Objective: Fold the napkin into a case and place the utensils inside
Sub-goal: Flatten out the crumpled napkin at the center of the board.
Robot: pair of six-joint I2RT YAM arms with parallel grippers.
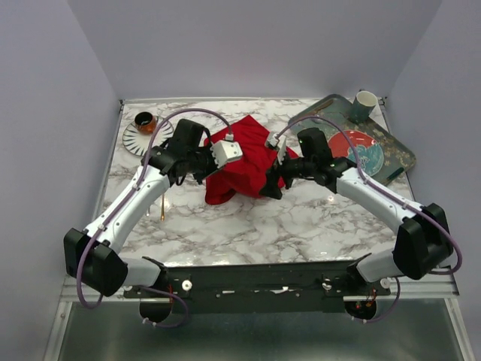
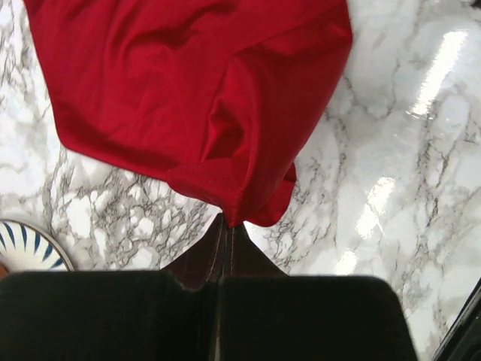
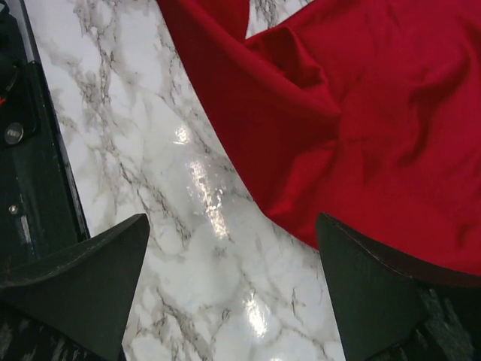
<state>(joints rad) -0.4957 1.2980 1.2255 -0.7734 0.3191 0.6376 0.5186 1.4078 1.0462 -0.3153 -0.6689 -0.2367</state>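
From above, the napkin lies as a rumpled, loosely bunched red heap on the middle of the marble counter, between the two arms. The left gripper meets its left side and the right gripper sits at its right edge. A thin gold utensil lies on the counter just beside the left arm, well apart from the cloth. At the back left stands a striped plate carrying a brown cup; at the back right a tray holds a green cup and a red patterned plate. From the left wrist, the left gripper is closed, its fingers pinching a folded corner of the napkin, with the striped plate at the lower left. From the right wrist, the right gripper stands wide apart over bare counter, gripping nothing; the edge of the napkin runs up to its right-hand finger.
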